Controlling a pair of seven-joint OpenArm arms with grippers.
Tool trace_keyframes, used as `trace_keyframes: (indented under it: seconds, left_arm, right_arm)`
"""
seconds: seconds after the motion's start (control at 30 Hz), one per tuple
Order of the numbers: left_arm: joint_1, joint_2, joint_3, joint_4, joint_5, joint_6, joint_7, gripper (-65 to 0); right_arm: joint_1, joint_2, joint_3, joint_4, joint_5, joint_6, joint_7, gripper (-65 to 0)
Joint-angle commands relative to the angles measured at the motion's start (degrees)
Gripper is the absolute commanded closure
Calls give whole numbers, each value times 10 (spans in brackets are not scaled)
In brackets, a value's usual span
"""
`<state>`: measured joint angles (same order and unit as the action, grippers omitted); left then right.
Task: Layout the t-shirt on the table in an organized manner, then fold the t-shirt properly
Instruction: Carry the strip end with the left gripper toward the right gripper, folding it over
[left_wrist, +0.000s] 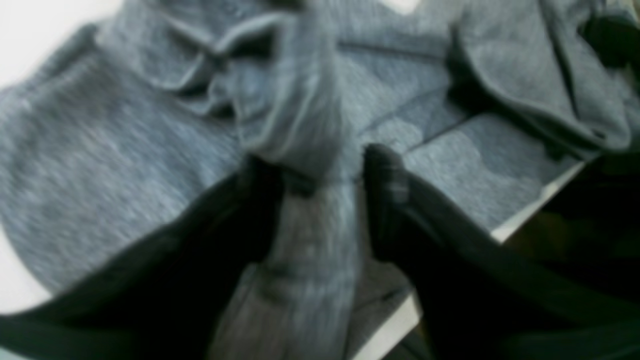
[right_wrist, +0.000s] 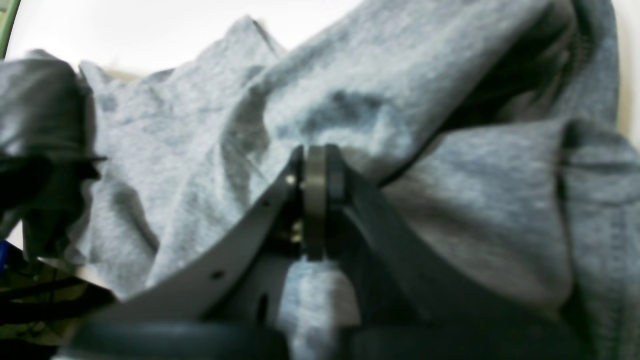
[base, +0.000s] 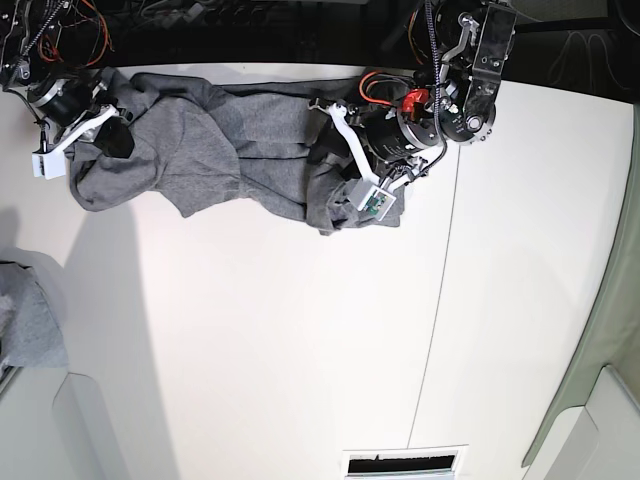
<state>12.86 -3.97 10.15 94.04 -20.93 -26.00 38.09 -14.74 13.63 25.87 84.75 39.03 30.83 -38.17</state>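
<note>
Grey t-shirt (base: 210, 150) is being stretched along the table's (base: 300, 350) far edge; cloth is being pinched by the closed right gripper (right_wrist: 315, 155), while a fold is being straddled by the left gripper's (left_wrist: 320, 165) parted jaws.

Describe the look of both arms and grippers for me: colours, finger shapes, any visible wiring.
Left gripper: long black fingers tapering to rounded tips. Right gripper: two dark fingers, one with small holes, brass-coloured screws. In the base view both arms are black with white brackets, and red and orange wires run along them.
</note>
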Motion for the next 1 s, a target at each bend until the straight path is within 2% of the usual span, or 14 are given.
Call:
trace_keyframes:
  seconds: [0.0,0.13,0.23,0.3,0.37,0.43,0.63,0.67,0.73,0.83,0.97]
  left_arm:
    - [-5,3,11,9,-17,-8,-11,-350]
    - [-7,7,42,9,-43,-9,-12,-350]
    - [-5,14,66,9,-50,-35,-5,-350]
    - [-5,14,87,9,-49,-36,-5,-350]
    - [-7,14,95,9,-47,-36,-6,-350]
    - [-9,14,95,9,-47,-36,-5,-350]
    - [-16,12,72,14,-46,-36,25,-350]
    - [-16,11,69,14,-46,-36,27,-350]
    - [-16,7,62,14,-46,-36,31,-350]
    - [-16,-7,56,15,-48,-36,32,-350]
    - [-16,-13,55,25,-52,-37,34,-350]
  right_arm:
    - [3,8,3,8,11,5,9,0]
    - [15,8,3,8,11,5,9,0]
    - [20,8,3,8,11,5,9,-5]
    - [20,8,3,8,13,5,9,-108]
    - [20,9,3,8,21,5,8,-184]
    - [21,9,3,15,33,6,2,-210]
    - [21,24,29,82,34,9,-9,-213]
    - [24,31,37,89,33,9,-9,-238]
    - [33,49,49,90,19,9,-9,-327]
    - [41,78,52,78,-20,-11,0,-449]
    - [41,105,52,24,-19,-14,4,-449]
